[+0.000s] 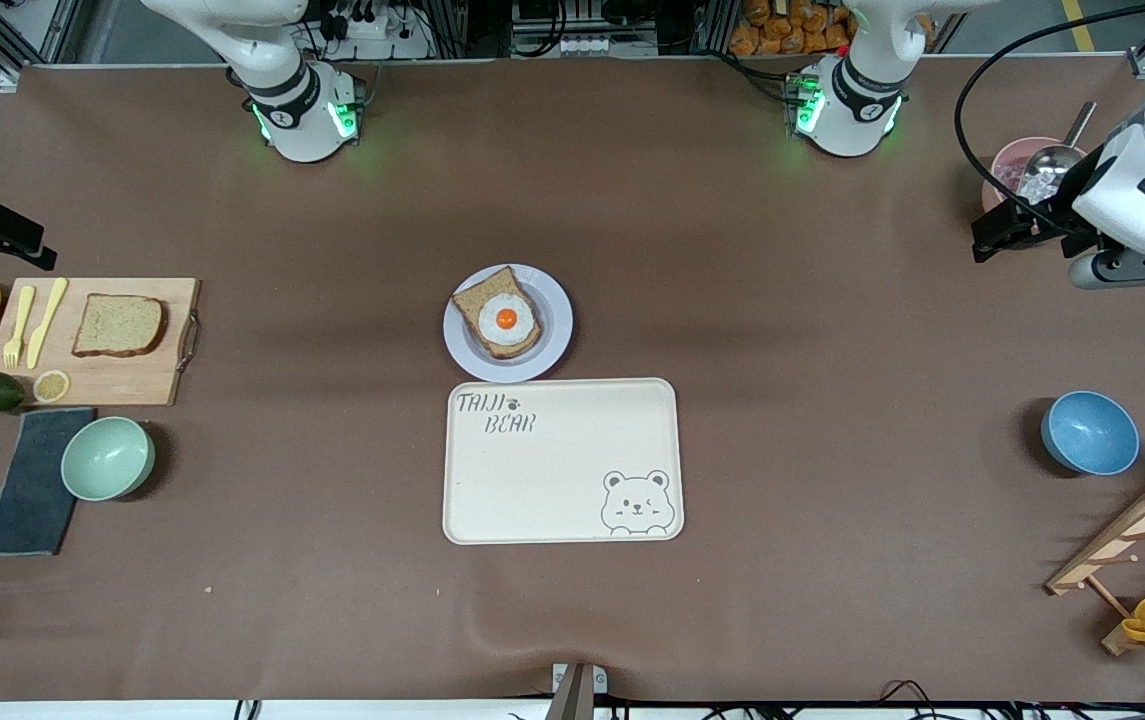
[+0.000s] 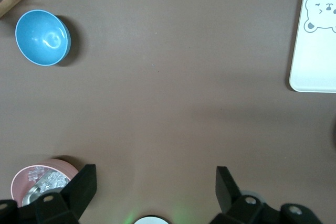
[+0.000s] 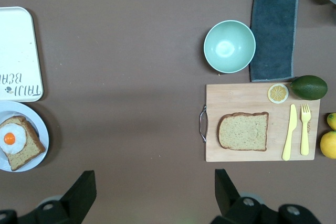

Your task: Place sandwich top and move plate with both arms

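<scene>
The sandwich top is a plain brown bread slice lying on a wooden cutting board toward the right arm's end; it also shows in the right wrist view. The small pale plate sits mid-table and bears a bread slice with a fried egg. The plate also shows in the right wrist view. My right gripper hangs open and empty in the air beside the board. My left gripper hangs open and empty by a pink bowl.
A cream bear tray lies just nearer the camera than the plate. A green bowl, dark cloth, lemons, avocado and yellow cutlery surround the board. The pink bowl, a blue bowl and a wooden rack are at the left arm's end.
</scene>
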Robot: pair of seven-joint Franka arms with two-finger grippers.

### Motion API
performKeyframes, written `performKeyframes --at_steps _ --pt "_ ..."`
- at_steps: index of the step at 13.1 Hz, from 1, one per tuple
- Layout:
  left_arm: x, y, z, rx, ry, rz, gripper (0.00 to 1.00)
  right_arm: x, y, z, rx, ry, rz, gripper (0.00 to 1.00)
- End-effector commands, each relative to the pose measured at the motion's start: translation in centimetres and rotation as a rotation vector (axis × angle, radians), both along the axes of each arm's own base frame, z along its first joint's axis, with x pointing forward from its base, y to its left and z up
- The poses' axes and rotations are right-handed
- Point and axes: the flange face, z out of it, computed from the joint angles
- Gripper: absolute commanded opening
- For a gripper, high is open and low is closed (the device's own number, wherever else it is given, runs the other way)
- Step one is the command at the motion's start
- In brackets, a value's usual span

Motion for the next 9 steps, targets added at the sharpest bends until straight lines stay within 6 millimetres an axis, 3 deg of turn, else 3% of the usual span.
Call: performKeyframes --at_steps 1,9 --pt "0.06 -0.53 0.07 -0.020 -0.007 -0.023 1.00 -0.32 -0.07 0.64 0.010 -0.007 -0.008 1.00" --pt "0.15 -0.37 -0.24 -0.020 -0.001 -0.020 1.00 -0.32 0.10 0.63 0.010 -0.005 -0.005 1.00"
